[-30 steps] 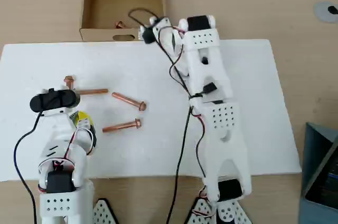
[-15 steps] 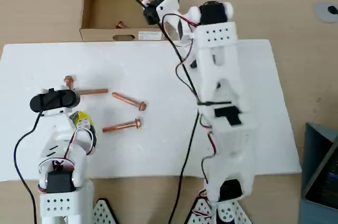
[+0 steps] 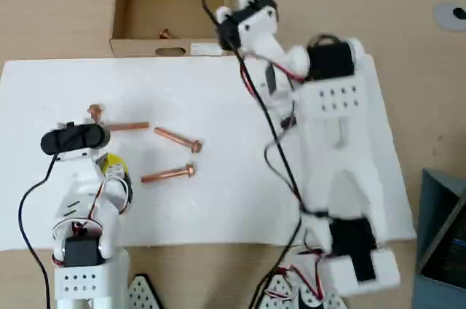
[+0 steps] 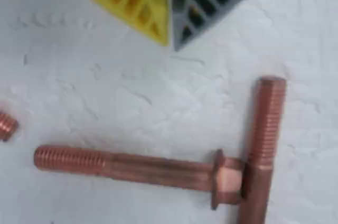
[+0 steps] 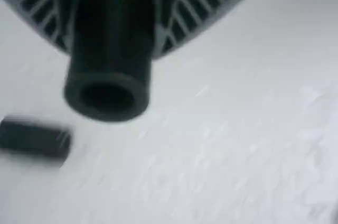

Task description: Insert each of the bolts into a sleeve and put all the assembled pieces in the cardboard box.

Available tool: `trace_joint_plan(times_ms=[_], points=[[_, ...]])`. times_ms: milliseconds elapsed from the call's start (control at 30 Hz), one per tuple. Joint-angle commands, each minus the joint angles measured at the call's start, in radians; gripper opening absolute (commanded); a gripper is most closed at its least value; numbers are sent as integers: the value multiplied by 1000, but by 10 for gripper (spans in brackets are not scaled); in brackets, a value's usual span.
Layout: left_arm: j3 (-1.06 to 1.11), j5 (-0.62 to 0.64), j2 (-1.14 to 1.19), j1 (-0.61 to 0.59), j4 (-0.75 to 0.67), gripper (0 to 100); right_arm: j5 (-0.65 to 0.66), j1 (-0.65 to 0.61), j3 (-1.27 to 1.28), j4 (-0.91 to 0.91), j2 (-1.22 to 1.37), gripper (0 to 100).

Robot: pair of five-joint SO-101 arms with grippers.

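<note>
Bolts (image 3: 168, 173) of copper colour, each with a threaded shaft and a flanged hex head, lie loose on the white mat (image 3: 218, 200) that covers the tabletop (image 3: 422, 105). They are in front of the left arm and well apart from the cardboard box (image 3: 138, 48) at the far side. In the left wrist view one bolt (image 4: 127, 165) lies flat with its head touching the shaft of a second bolt (image 4: 261, 139), and the threaded tip of a third bolt (image 4: 6, 126) shows near them. The left tool (image 4: 170, 42) is close to these bolts, its yellow and grey fingers pressed tip to tip with nothing between. The right tool (image 5: 113, 49) grips a black sleeve (image 5: 108, 81), a short tube with its open end turned toward the wrist camera. A second sleeve (image 5: 34, 138) lies on the mat near it. A small copper piece (image 3: 166, 34), possibly another bolt, rests inside the box by its front wall.
</note>
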Motion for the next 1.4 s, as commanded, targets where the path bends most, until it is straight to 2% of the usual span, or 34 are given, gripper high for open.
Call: trace_joint_plan(times_ms=[0,100,200,533,867,1133,1367], points=[[5,-3,-8,-5,3,3,-98,16,124,20,-170,10],[-12,-5,-1,-2,6,5,-152,16,229,15,-265,10],[-84,-38,-1,14,84,7,-175,21,335,5,-344,10],[-390,-164,84,21,273,7,-170,170,627,-95,-515,10],[-905,-173,648,25,430,7,-170,262,776,-150,-607,10],[-1180,-405,1095,127,649,6,-170,297,800,-157,-651,10],[-1284,-548,1322,267,698,7,-170,297,800,-157,-653,10]])
